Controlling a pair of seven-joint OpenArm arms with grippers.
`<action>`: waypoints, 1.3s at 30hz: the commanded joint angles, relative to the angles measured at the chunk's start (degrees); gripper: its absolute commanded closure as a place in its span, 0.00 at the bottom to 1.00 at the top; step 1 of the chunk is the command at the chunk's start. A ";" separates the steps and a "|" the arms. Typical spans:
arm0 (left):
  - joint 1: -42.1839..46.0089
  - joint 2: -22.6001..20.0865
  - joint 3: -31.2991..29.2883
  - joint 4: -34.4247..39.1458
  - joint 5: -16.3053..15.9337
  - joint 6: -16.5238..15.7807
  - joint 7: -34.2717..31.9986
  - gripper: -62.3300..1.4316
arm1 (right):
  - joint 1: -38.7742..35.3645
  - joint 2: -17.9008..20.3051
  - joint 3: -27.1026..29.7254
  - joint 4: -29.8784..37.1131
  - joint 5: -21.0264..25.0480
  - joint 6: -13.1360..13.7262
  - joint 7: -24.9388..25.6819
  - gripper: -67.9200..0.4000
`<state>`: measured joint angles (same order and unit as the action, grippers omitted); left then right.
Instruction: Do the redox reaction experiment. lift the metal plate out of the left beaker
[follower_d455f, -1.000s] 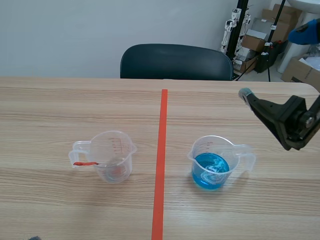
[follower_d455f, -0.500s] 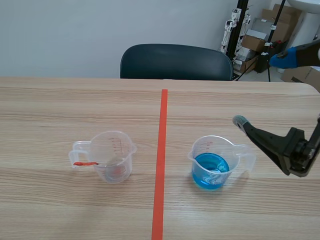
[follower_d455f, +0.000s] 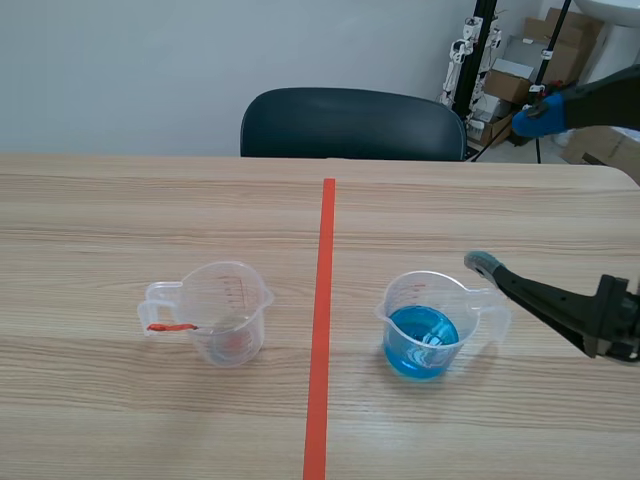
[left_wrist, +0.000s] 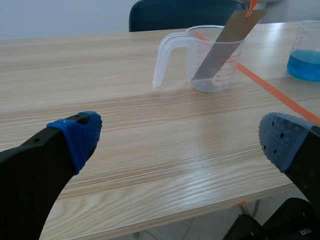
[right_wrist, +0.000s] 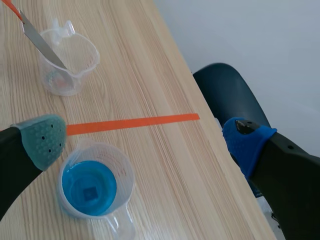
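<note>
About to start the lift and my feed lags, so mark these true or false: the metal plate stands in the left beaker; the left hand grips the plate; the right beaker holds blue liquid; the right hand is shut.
1. The metal plate leans inside the left beaker. True.
2. The left hand grips the plate. False: it is open and empty, with the beaker ahead of it.
3. The right beaker holds blue liquid. True.
4. The right hand is shut. False: it is open, close to the right beaker.
</note>
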<state>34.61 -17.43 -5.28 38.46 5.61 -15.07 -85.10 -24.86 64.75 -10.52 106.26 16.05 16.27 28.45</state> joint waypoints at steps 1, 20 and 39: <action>-1.64 0.70 0.02 -0.68 1.36 -0.07 -2.95 0.00 | 2.64 0.02 -1.36 -0.09 0.63 -0.13 0.44 0.00; -16.09 3.15 0.24 -8.11 9.27 0.33 -3.93 0.00 | 22.01 -7.45 -23.69 -6.21 -8.07 0.09 -0.07 0.00; -16.50 3.13 0.22 -5.77 13.68 0.28 -3.93 0.00 | 37.97 -20.04 -43.54 -16.68 -13.57 1.36 -1.75 0.00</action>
<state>18.13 -13.80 -5.02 32.14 19.90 -15.00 -86.41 11.97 44.97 -54.26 89.58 1.91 17.85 26.28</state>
